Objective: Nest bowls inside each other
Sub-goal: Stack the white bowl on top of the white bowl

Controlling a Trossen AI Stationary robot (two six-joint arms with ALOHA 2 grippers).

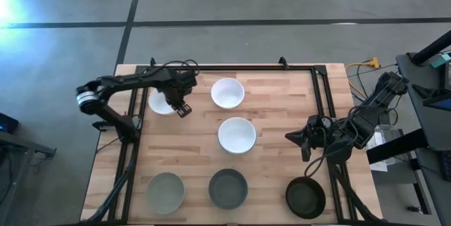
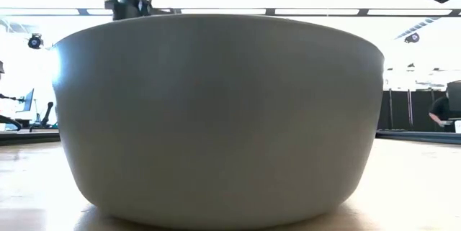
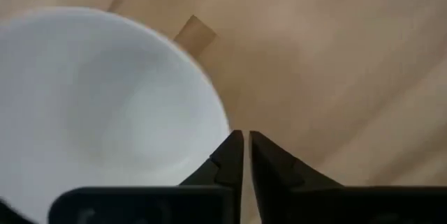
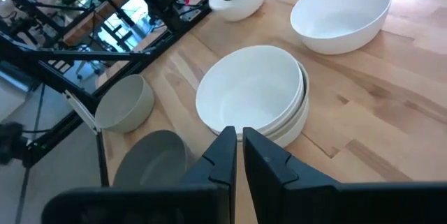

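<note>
Bowls spread over the wooden tabletop; I read no brand, label or writing on any of them.

Glossy white stack sits mid-tabletop, at least two nested. Single white bowl behind it; another white bowl at far left under my left gripper, jaws almost closed, holding nothing. Near edge, left to right: beige-grey bowl, matte grey bowl, black bowl. My right gripper waits at the right side, jaws nearly closed, empty.
</note>
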